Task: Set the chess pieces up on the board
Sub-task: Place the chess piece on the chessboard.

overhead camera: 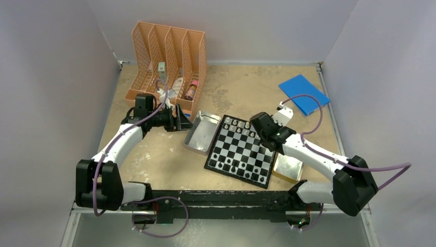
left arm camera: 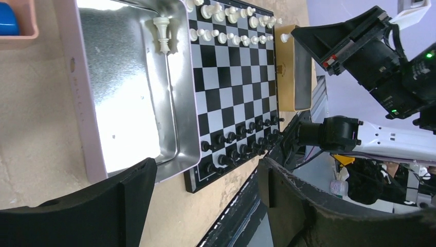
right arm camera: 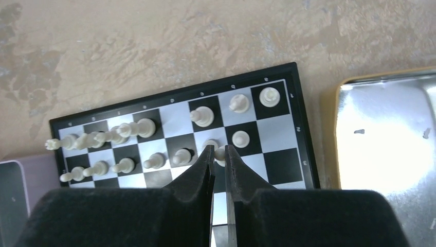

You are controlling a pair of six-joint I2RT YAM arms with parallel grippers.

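Left gripper (left arm camera: pixel 206 170): hanging wide open, holding nothing, hovering by the left tin (left arm camera: pixel 128 103), on its side away from the board.
Right gripper (right arm camera: pixel 218 150): hanging low over the board's white end, fingertips almost meeting; pawn (right arm camera: pixel 220 155) showing right at the tips, impossible to tell whether pinched.
Board (overhead camera: pixel 240 150): lying flat on the table (overhead camera: pixel 154 154), turned slightly clockwise, white end pointing away and a little right, black end facing the arm bases.
White pieces (overhead camera: pixel 237 125): standing upright in two rows along the far edge.
Black pieces (overhead camera: pixel 234 166): standing in two rows along the near edge.
Stray piece (left arm camera: pixel 163 33): tall and white, sitting inside the left tin against the wall next to the board, long axis running along that wall in the wrist view; standing or lying, cannot tell.
Right tin (overhead camera: pixel 288 167): lying just beside the board's right edge, partly hidden under the right arm.
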